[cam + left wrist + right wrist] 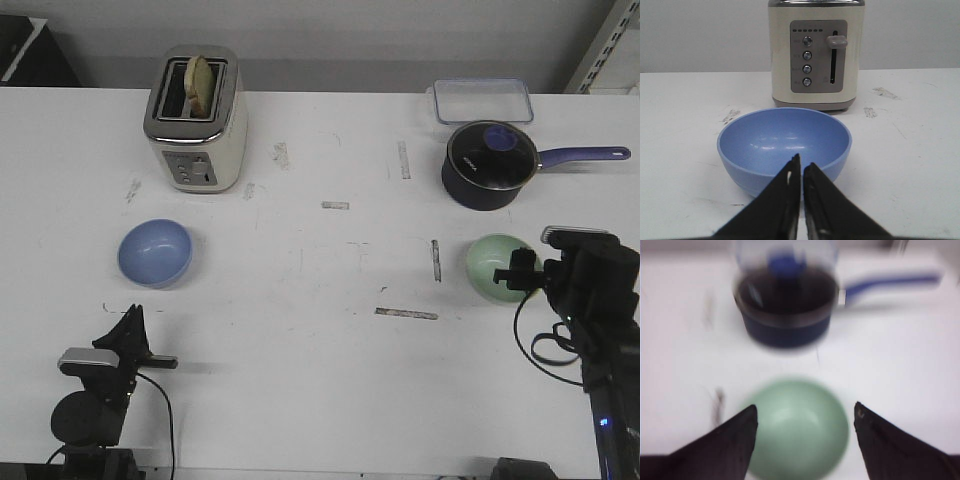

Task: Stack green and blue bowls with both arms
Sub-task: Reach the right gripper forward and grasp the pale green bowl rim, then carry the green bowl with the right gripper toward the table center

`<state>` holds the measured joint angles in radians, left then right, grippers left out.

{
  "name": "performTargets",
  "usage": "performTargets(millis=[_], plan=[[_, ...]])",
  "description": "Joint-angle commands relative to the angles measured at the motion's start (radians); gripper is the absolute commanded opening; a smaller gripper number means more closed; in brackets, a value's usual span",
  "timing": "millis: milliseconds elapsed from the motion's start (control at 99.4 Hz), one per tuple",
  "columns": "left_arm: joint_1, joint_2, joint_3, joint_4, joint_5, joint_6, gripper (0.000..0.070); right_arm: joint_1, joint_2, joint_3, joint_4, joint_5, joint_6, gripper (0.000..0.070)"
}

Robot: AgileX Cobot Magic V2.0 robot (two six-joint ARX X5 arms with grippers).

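Left end effector (801,167) closed, low; right end effector (805,415) spread wide.

White, scuffed table (330,350). Toaster (196,125) far left; blue bowl (155,252) nearer the left edge. Saucepan (490,165), seemingly clear container (482,100) far right; green bowl (498,264) right.
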<state>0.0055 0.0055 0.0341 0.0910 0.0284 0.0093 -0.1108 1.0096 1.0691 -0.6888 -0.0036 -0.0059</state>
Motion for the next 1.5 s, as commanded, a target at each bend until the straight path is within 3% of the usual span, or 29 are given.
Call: performTargets(millis=[0, 483, 543, 664, 734, 1016, 1177, 1388, 1489], plan=[[0.001, -0.001, -0.021, 0.015, 0.001, -0.002, 0.0001, -0.021, 0.073, 0.008, -0.010, 0.001, -0.056, 0.0424], [0.001, -0.001, -0.021, 0.015, 0.001, -0.002, 0.0001, -0.139, 0.480, 0.008, 0.050, -0.011, -0.103, 0.0404], [0.001, -0.001, -0.021, 0.015, 0.001, -0.002, 0.0001, -0.140, 0.501, 0.008, 0.058, -0.024, -0.103, 0.0335], [0.001, -0.001, -0.021, 0.015, 0.001, -0.002, 0.0001, -0.140, 0.517, 0.008, 0.066, -0.034, -0.104, 0.0081], [0.001, -0.001, -0.021, 0.015, 0.001, -0.002, 0.0001, -0.140, 0.517, 0.008, 0.080, -0.033, -0.104, 0.0004], [0.001, -0.001, -0.021, 0.015, 0.001, -0.002, 0.0001, -0.135, 0.450, 0.079, 0.066, -0.038, -0.092, 0.0005], [0.001, -0.001, -0.021, 0.015, 0.001, -0.002, 0.0001, -0.073, 0.368, 0.176, 0.044, -0.137, -0.031, 0.0004], [0.001, -0.001, -0.021, 0.015, 0.001, -0.002, 0.0001, 0.148, 0.317, 0.227, 0.043, -0.296, 0.085, 0.0004], [0.001, -0.001, -0.021, 0.015, 0.001, -0.002, 0.0001, 0.298, 0.325, 0.227, 0.002, -0.312, 0.088, 0.0005]])
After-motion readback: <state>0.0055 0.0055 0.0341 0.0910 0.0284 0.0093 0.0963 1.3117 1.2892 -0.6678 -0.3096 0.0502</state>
